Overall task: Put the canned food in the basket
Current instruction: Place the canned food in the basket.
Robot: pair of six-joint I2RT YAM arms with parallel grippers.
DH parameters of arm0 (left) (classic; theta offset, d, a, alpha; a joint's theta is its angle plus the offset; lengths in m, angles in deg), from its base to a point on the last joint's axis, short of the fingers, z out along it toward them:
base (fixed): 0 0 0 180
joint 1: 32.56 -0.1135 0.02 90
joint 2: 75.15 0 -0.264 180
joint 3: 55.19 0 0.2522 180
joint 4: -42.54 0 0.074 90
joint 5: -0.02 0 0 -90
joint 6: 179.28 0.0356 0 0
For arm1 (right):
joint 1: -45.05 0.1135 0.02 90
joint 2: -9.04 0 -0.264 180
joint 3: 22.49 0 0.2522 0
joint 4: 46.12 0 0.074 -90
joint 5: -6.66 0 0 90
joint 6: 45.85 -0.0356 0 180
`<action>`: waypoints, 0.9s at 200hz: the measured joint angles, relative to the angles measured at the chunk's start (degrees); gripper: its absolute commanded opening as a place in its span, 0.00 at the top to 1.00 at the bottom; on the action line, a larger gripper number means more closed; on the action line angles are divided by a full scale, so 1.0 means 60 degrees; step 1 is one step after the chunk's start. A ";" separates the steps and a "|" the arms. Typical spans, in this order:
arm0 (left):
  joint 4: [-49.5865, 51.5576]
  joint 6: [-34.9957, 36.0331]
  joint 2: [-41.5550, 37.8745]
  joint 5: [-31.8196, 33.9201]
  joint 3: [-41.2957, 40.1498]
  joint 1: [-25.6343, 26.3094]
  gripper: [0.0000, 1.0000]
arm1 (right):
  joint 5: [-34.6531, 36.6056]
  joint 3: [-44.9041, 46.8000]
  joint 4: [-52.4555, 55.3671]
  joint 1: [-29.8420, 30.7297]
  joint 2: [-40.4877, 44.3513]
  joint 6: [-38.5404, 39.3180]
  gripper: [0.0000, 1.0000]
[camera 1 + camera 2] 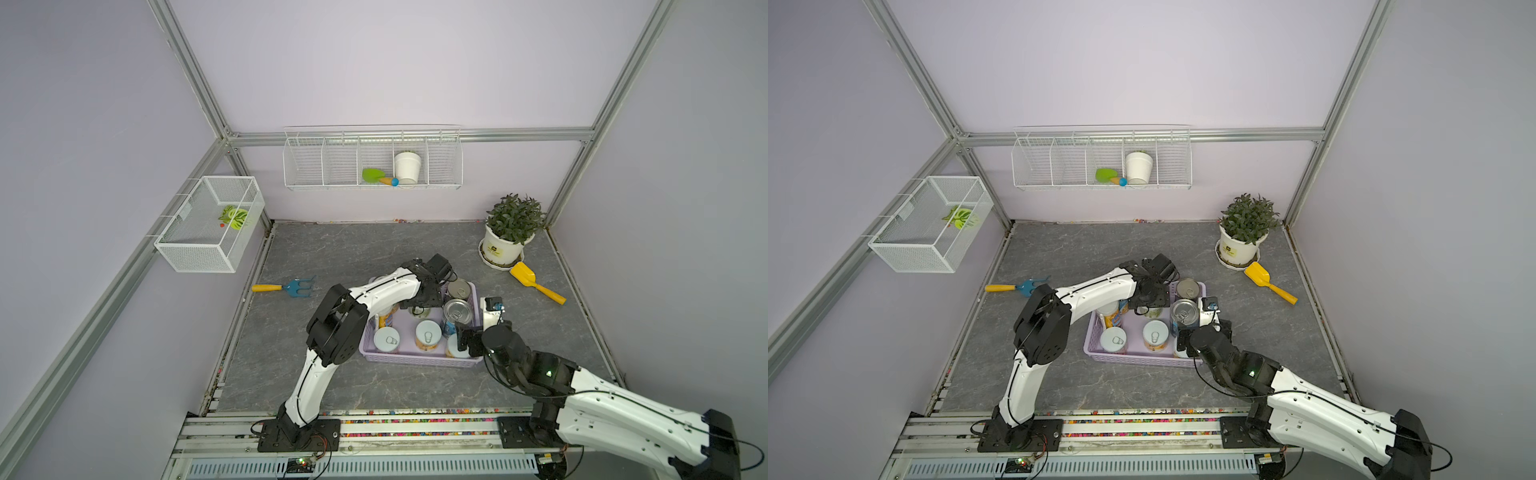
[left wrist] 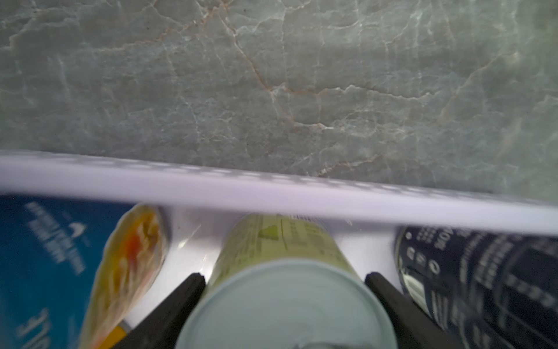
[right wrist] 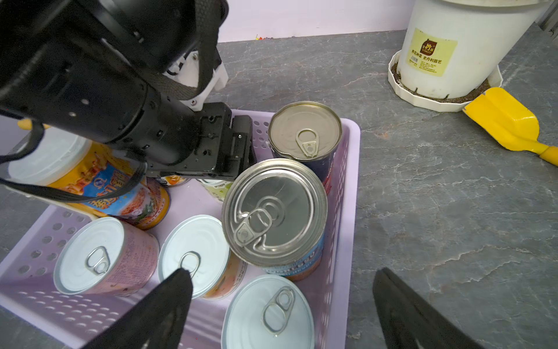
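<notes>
Canned food (image 3: 274, 211): every tin I see sits inside the basket (image 3: 347, 187). My left gripper (image 2: 282, 276): astride the green-label tin (image 2: 280, 241) there, grip unclear. My right gripper (image 3: 280, 272): wide, empty, above it. Likely remaining: withdraw.

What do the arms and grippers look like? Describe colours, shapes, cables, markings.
Both the left arm and right arm have glossy white shell links, bulky black joint housings and thin black cables running along them. A small green light glows on the right wrist. The left gripper and right gripper have matte black tapered fingers.
</notes>
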 measured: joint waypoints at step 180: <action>-0.3413 0.1647 -0.7439 0.1814 -0.4076 -0.0182 0.00 | 0.1231 -0.0474 0.1304 -0.0080 0.1257 -0.0026 0.02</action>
